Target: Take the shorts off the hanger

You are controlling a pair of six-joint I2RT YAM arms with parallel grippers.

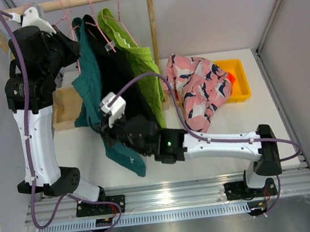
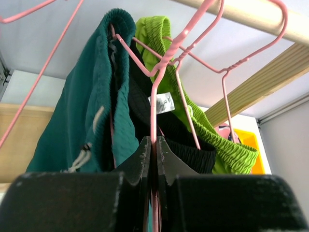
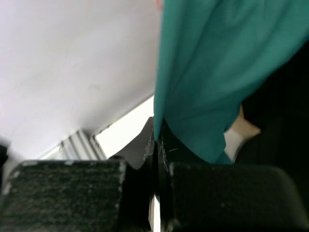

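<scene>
While hanger [image 2: 154, 96] is pinched by left gripper [image 2: 153, 150], teal shorts [image 1: 91, 84] seemingly nipped at hem by right gripper [image 3: 157, 140]; soft, light, hem hold judged adequate.

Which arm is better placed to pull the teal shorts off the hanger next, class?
Right. The right gripper is shut on the teal shorts, low on the hanging fabric, ready to tug. The left gripper clamps the pink hanger wire, which steadies it.

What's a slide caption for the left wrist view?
Left gripper shut on a pink hanger wire, looking across at teal shorts, black shorts and lime green shorts.
</scene>
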